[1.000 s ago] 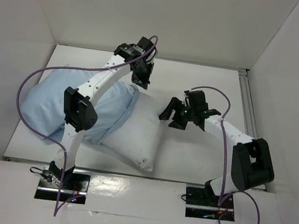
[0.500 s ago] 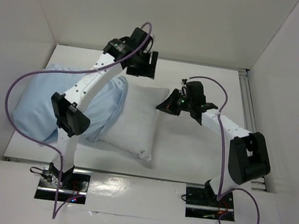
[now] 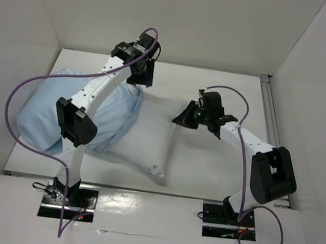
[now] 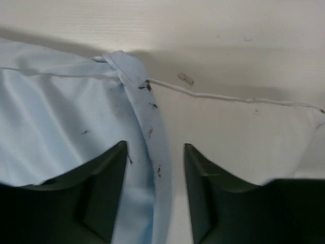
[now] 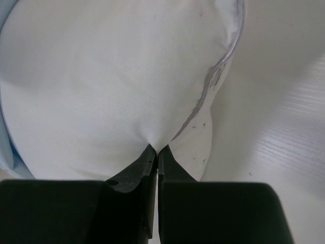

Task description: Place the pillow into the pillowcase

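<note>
Pillow [image 3: 149,135] lies long-ways 9-to-3 on the white table [image 3: 205,164], bare end poking toward 3, other end covered by the pillowcase [image 3: 43,111]. Right gripper [image 5: 157,150] is pinching the pillow's edge, left gripper [image 4: 155,152] is spread over the case's hem. White walls [image 3: 195,23] all around.

Robotics lab test cell. Evidence:
- Two white robot arms, left arm [image 3: 97,91] and right arm [image 3: 245,142], are bolted side by side at the near edge of a white table [image 3: 205,164].
- Each arm sits on a metal base plate [image 3: 70,197] with exposed wiring.
- Loose purple cables [image 3: 8,99] loop through the air from the bases up to the wrists.
- Plain white panels [image 3: 183,22] box the table in at the back and both sides.
- An aluminium rail [image 3: 270,122] runs along the table's right edge.
- The props are a white pillow [image 3: 148,141] and a pale blue pillowcase [image 3: 42,117], lying straight on the tabletop.
</note>
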Tool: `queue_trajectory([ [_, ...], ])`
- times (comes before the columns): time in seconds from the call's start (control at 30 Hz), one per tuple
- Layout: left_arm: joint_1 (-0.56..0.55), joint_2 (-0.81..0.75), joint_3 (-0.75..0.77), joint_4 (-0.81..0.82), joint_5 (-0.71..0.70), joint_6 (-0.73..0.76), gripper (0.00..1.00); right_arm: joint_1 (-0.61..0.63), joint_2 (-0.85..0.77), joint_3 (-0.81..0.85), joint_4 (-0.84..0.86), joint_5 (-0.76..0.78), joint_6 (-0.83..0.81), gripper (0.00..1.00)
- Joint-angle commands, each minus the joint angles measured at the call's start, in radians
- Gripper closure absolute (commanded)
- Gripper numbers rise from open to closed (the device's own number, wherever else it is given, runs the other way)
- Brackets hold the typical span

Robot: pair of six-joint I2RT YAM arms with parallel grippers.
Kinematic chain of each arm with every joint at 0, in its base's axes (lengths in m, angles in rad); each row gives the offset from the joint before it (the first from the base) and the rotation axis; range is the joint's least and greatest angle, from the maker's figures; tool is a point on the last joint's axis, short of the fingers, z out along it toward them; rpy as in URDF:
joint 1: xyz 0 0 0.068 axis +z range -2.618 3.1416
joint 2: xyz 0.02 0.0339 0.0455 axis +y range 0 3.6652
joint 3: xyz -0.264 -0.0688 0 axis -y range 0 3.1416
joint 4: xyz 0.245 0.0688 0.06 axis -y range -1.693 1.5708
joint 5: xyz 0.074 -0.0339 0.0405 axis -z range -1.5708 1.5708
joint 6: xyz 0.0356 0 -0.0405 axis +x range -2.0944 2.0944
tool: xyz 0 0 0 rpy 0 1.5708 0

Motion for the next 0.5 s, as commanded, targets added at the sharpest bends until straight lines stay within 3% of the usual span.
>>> queue_trajectory([
  [0.0, -0.005, 0.022, -0.001, -0.001, 0.06, 0.016, 0.47, 0.007, -0.03, 0.003, -0.026, 0.021, -0.029, 0.96],
  [0.1, -0.016, 0.022, -0.024, -0.001, 0.07, 0.004, 0.53, 0.007, -0.021, 0.003, -0.026, 0.021, -0.029, 0.96],
  [0.33, -0.026, 0.022, -0.091, 0.009, 0.046, -0.043, 0.53, 0.007, -0.021, 0.003, -0.037, 0.021, -0.029, 0.96],
  [0.37, -0.036, 0.022, -0.091, 0.009, 0.046, -0.053, 0.58, 0.007, -0.021, 0.003, -0.037, 0.021, -0.038, 0.96],
  [0.4, -0.036, 0.022, -0.091, 0.009, 0.046, -0.053, 0.81, 0.007, -0.021, 0.003, -0.037, 0.021, -0.038, 0.96],
  [0.47, -0.046, 0.011, -0.064, 0.042, 0.064, -0.031, 1.0, 0.007, -0.021, 0.003, -0.037, 0.033, -0.038, 0.96],
])
